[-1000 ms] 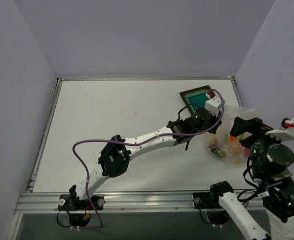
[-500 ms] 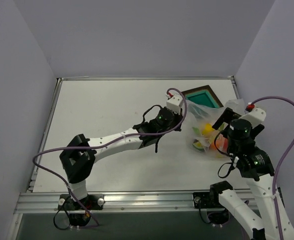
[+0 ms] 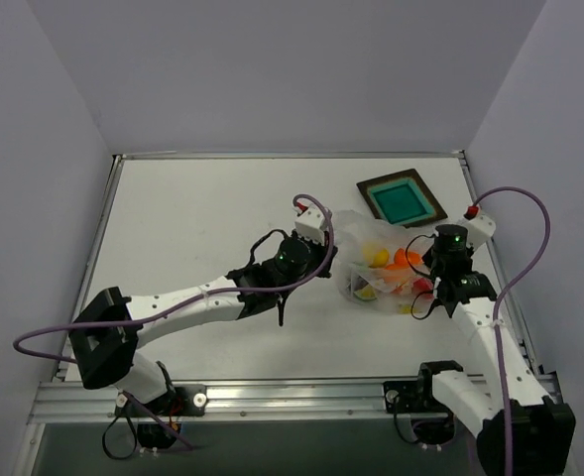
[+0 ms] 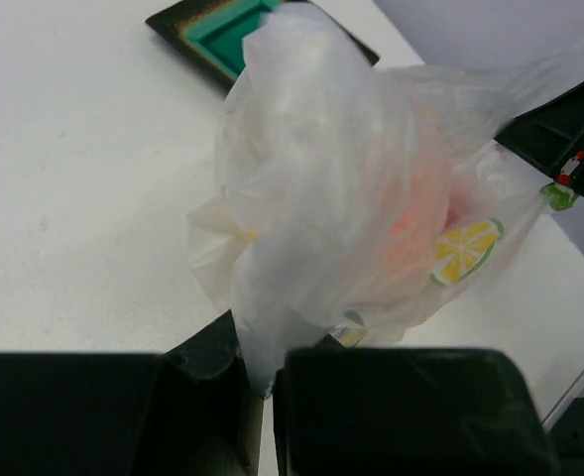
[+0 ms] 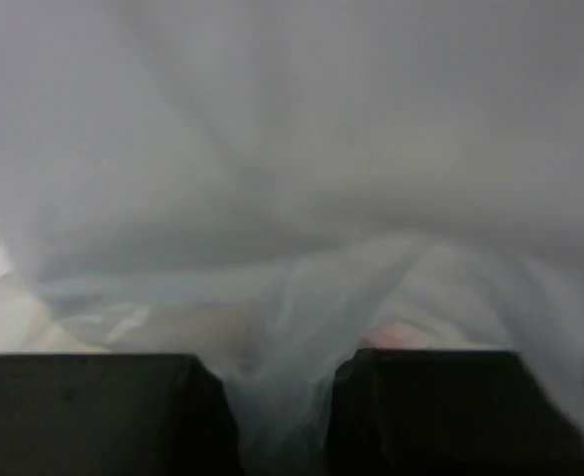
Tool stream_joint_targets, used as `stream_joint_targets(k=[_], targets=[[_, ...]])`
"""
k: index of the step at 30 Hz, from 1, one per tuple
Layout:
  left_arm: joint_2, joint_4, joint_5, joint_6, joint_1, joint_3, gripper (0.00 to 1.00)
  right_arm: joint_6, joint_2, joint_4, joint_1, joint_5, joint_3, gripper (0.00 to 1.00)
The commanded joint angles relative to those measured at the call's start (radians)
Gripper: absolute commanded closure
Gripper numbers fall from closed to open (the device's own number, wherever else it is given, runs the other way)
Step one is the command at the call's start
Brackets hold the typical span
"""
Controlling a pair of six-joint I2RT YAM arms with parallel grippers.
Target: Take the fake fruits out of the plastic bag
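Observation:
The clear plastic bag [image 3: 356, 230] lies stretched between my two grippers on the white table. Through its film show the fake fruits: a yellow pear [image 3: 374, 254], an orange ball [image 3: 407, 260] and something red [image 3: 422, 287]. My left gripper [image 3: 329, 260] is shut on the bag's left end; the left wrist view shows a twist of the bag [image 4: 351, 188] pinched at the left gripper [image 4: 264, 382]. My right gripper [image 3: 426, 274] is shut on the bag's right side. In the right wrist view, bag film [image 5: 292, 198] fills the frame and runs into the right gripper [image 5: 282, 416], with a pinkish fruit [image 5: 396, 335] behind.
A dark square tray with a teal centre [image 3: 401, 198] lies just beyond the bag, near the back right corner; the tray [image 4: 222, 25] also shows in the left wrist view. The right wall stands close to the right arm.
The left gripper has dragged the bag left. The right arm has swung in from the near right, and its jaws have shut on the bag's right side.

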Motion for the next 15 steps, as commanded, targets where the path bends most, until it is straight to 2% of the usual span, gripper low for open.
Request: stream_joint_targets(k=[1, 3, 4, 6, 15], targets=[[-0.003, -0.008, -0.069, -0.046, -0.003, -0.021, 0.97, 0.045, 0.055, 0.191, -0.141, -0.171, -0.122, 0.95], [0.026, -0.017, -0.101, -0.071, -0.001, -0.029, 0.98, 0.059, 0.128, 0.248, -0.234, -0.247, -0.183, 0.98], [0.037, -0.022, -0.118, -0.075, -0.001, -0.031, 0.98, 0.060, 0.159, 0.312, -0.259, -0.315, -0.196, 0.98], [0.066, -0.027, -0.157, -0.084, 0.006, -0.024, 0.98, 0.074, 0.257, 0.354, -0.299, -0.349, -0.202, 0.99], [0.319, -0.010, -0.183, -0.110, 0.034, 0.048, 0.98, 0.134, 0.492, 0.500, -0.333, -0.354, -0.182, 0.99]])
